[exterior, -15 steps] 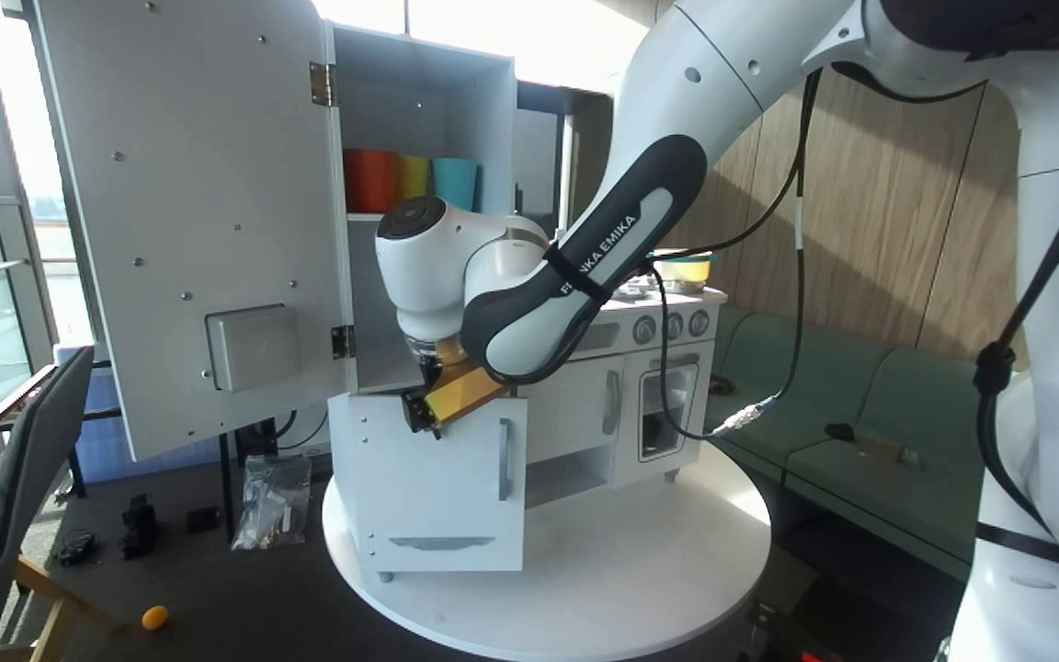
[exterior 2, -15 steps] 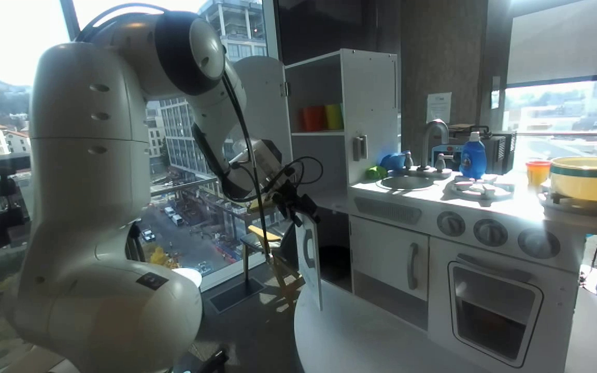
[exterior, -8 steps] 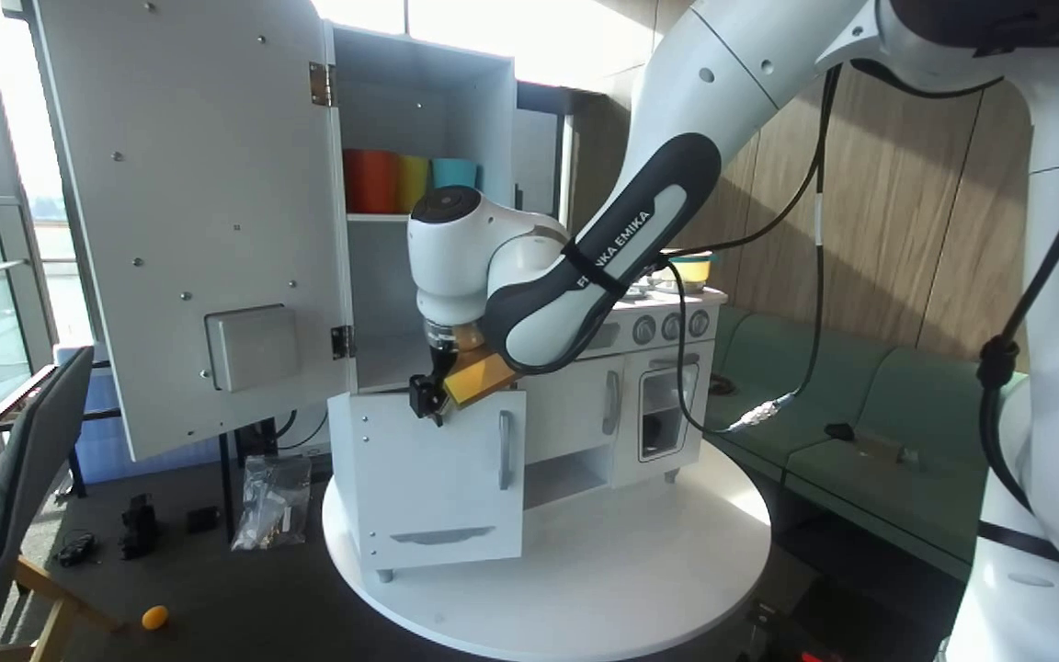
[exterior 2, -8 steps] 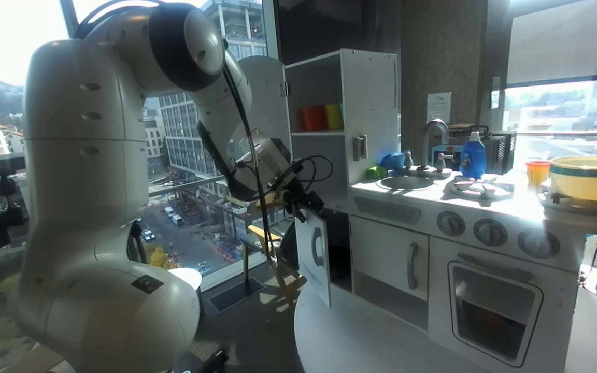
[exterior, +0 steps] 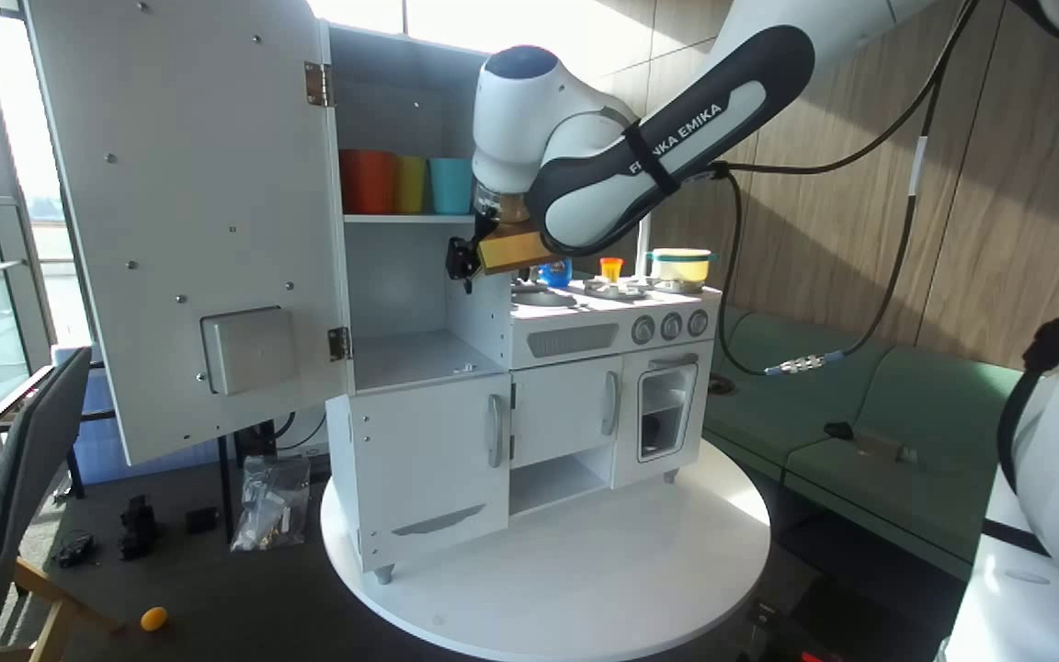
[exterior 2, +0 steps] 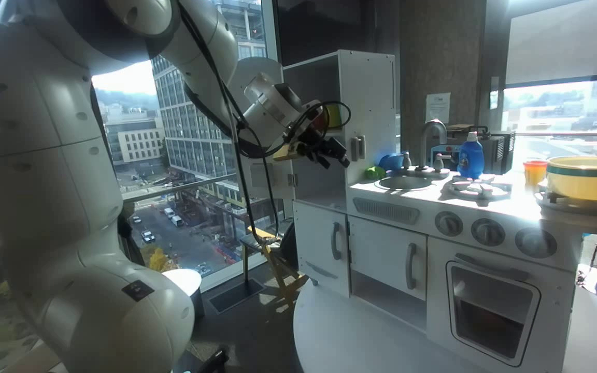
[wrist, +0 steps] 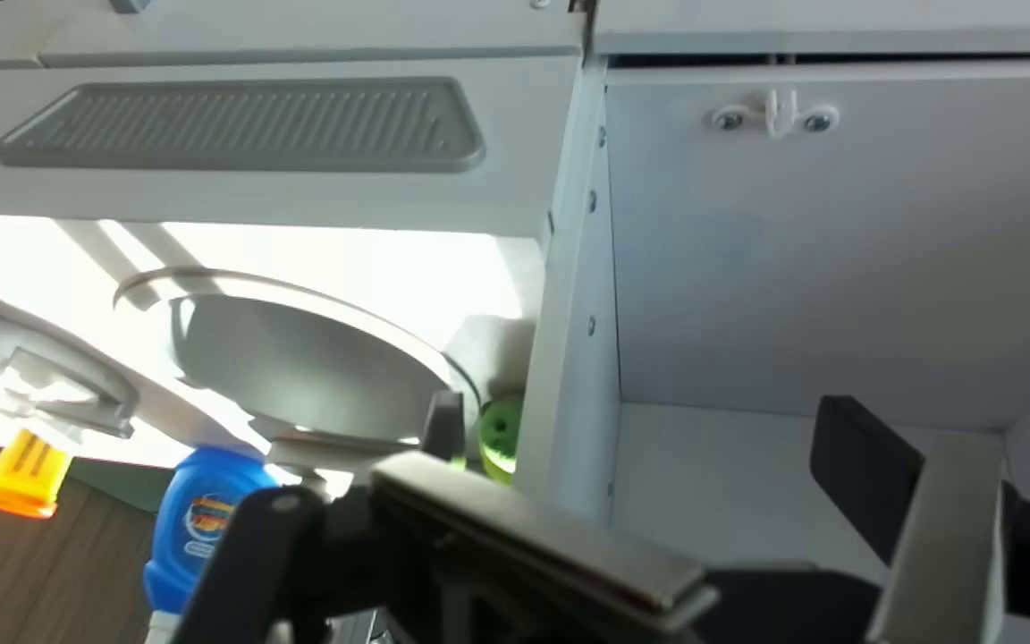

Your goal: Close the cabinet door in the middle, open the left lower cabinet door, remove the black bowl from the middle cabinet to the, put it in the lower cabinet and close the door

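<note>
The left lower cabinet door [exterior: 433,469] stands shut, or nearly so, in both exterior views [exterior 2: 322,241]. In the wrist view a thin dark gap shows along the top edge of this lower door [wrist: 837,22]. The middle cabinet door [exterior: 566,409] is shut. The tall cabinet's large upper door [exterior: 189,230] stands wide open. The black bowl does not show; the inside of the lower cabinet is hidden. My gripper [exterior: 461,264] is open and empty, above the lower door and before the open middle compartment [exterior: 401,299], near its right wall. Its fingertips [wrist: 868,474] stand wide apart.
Orange, yellow and blue cups [exterior: 451,186] stand on the shelf above. Right of the tall cabinet are the sink [exterior 2: 407,182], a blue bottle [exterior 2: 472,158], a green item [exterior 2: 375,172] and a yellow pot [exterior 2: 588,178]. The round white table [exterior: 585,588] bears the kitchen.
The left lower door has swung from ajar to shut or nearly shut. My gripper has left the door's top edge and risen, moving right in the exterior views. A dark shape behind the door is now hidden.
</note>
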`<state>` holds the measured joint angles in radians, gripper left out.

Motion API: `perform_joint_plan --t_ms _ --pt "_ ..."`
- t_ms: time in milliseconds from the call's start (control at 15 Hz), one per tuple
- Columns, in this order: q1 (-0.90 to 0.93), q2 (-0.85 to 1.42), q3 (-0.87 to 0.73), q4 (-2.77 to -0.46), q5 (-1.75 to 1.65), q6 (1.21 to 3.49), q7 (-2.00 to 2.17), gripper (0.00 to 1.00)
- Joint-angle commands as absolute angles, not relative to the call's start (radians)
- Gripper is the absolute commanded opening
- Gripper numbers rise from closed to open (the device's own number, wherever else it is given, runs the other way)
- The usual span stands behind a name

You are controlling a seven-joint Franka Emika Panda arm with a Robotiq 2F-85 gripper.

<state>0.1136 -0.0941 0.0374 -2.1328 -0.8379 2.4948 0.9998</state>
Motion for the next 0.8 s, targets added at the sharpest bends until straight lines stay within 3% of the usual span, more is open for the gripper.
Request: perform_joint_plan --t_ms 0,400,733 --pt "0.074 -0.228 0.047 -2.18 -0.752 2.455 0.898 1.0" --pt "0.06 -0.395 0.035 -2.307 -0.406 2.402 0.554 1.0" --pt "0.016 -0.491 0.057 -2.328 -0.239 2.226 0.442 1.0"
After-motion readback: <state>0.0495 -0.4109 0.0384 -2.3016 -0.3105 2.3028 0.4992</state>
